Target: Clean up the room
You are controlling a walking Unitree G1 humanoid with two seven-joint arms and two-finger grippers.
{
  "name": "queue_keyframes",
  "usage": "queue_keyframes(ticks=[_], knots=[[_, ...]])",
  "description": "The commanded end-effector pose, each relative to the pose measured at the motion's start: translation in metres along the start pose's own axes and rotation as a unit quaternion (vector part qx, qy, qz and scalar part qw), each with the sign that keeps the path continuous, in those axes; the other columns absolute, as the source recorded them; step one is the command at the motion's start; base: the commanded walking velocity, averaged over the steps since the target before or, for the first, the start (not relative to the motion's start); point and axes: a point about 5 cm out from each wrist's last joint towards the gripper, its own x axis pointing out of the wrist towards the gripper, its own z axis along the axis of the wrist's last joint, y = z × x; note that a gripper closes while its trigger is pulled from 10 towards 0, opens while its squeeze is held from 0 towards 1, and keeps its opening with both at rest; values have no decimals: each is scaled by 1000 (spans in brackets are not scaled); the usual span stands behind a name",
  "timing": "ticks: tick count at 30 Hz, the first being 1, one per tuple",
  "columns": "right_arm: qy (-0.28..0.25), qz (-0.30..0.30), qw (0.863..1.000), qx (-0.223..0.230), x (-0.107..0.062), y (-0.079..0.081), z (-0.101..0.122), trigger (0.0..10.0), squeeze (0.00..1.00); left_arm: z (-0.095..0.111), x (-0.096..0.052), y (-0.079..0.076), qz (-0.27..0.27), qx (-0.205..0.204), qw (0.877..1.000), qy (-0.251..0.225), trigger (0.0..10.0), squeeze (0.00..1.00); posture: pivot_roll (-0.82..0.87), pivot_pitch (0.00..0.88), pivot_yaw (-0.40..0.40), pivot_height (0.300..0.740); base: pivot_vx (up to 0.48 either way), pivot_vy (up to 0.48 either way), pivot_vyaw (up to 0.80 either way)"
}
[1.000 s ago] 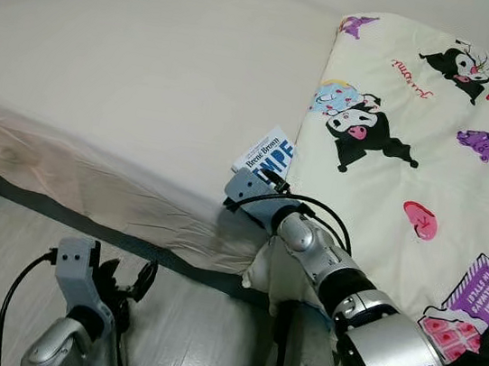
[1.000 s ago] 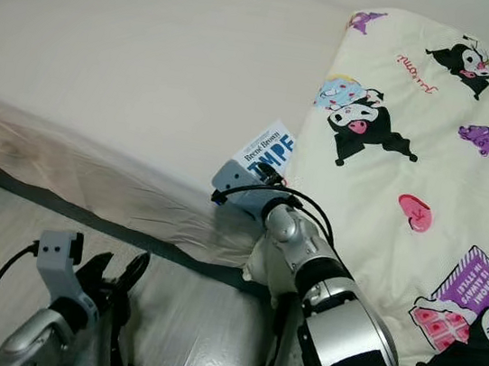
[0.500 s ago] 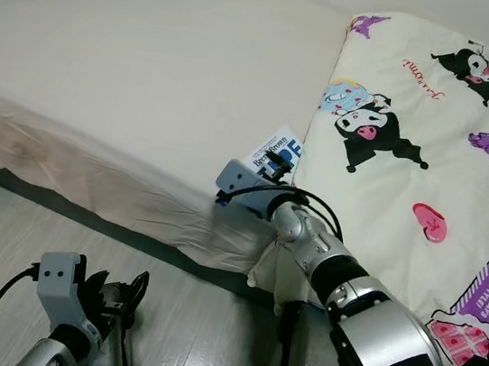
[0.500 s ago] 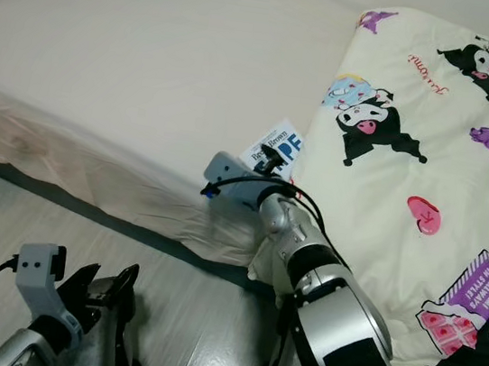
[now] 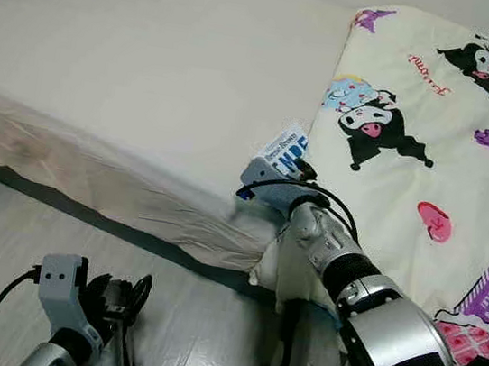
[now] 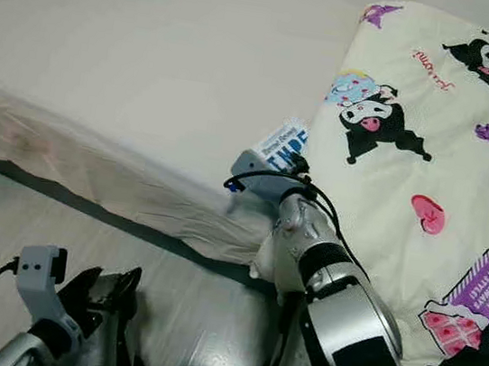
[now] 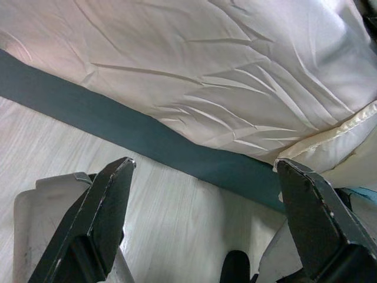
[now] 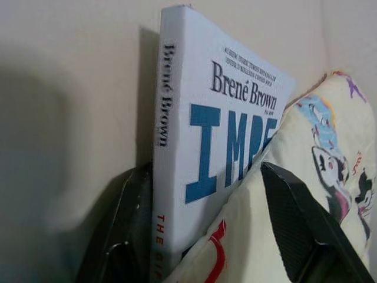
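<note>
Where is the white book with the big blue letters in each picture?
Left eye view: the book is mid-frame, at the cartoon blanket's edge.
Right eye view: the same spot, above the right gripper.
Right wrist view: up close, between the black fingers.
Shared landmark: the cartoon blanket.

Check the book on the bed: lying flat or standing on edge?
Lying flat. The book lies spine-out between the right hand's fingers, its cover partly under the cartoon-print quilt beside it.
</note>
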Motion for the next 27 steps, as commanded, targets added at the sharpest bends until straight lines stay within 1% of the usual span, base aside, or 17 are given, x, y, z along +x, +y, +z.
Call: queue_keyframes(ticks=[1, 6, 7, 8, 10, 11, 16, 20, 21, 24, 25, 26, 27], knots=[[26, 5, 1000, 6, -3, 5, -14, 0, 0, -7, -4, 0, 7, -12, 1000, 15, 10000, 0, 244, 369, -34, 411, 0, 0, 0], [26, 2, 1000, 9, -3, 4, -15, 0, 0, -7, -5, 0, 6, -13, 1000, 16, 10000, 0, 244, 369, -33, 411, 0, 0, 0], [0, 5, 1000, 30, -3, 6, -8, 0, 0, -7, -3, 0, 5, -13, 1000, 17, 10000, 0, 237, 357, -31, 411, 0, 0, 0], [0, 5, 1000, 30, -3, 6, -8, 0, 0, -7, -3, 0, 5, -13, 1000, 17, 10000, 0, 237, 357, -31, 411, 0, 0, 0], [-38, 4, 998, 54, -3, 6, 3, 0, 0, -7, 0, 0, 4, -13, 1000, 17, 10000, 0, 232, 347, -31, 411, 0, 0, 0], [-49, 5, 997, 60, -3, 6, 6, 0, 0, -7, 2, 0, 3, -13, 1000, 17, 10000, 0, 232, 346, -31, 411, 0, 0, 0], [-67, 0, 995, 68, -2, 2, 11, 0, 0, -6, 6, 1, 1, -12, 1000, 16, 10000, 0, 224, 335, -31, 411, 0, 0, 0], [-93, 2, 991, 93, -3, 1, 17, 0, 0, -5, 12, 1, -2, -12, 1000, 13, 10000, 0, 215, 317, -33, 411, 0, 0, 0], [-93, 2, 991, 93, -3, 1, 17, 0, 0, -5, 12, 1, -2, -12, 1000, 13, 10000, 0, 215, 317, -33, 411, 0, 0, 0], [-127, -2, 982, 138, -3, -5, 27, 0, 0, -3, 18, 1, -5, -12, 1000, 7, 10000, 0, 206, 294, -35, 411, 0, 0, 0], [-134, -4, 980, 148, -3, -7, 30, 0, 0, -2, 20, 0, -7, -12, 1000, 6, 10000, 0, 206, 294, -35, 411, 0, 0, 0], [-134, -4, 980, 148, -3, -7, 30, 0, 0, -2, 20, 0, -7, -12, 1000, 6, 10000, 0, 206, 294, -35, 411, 0, 0, 0], [-142, -7, 975, 171, -3, -11, 33, 0, 0, -2, 22, 0, -8, -12, 1000, 5, 10000, 0, 199, 275, -35, 411, 0, 0, 0]])
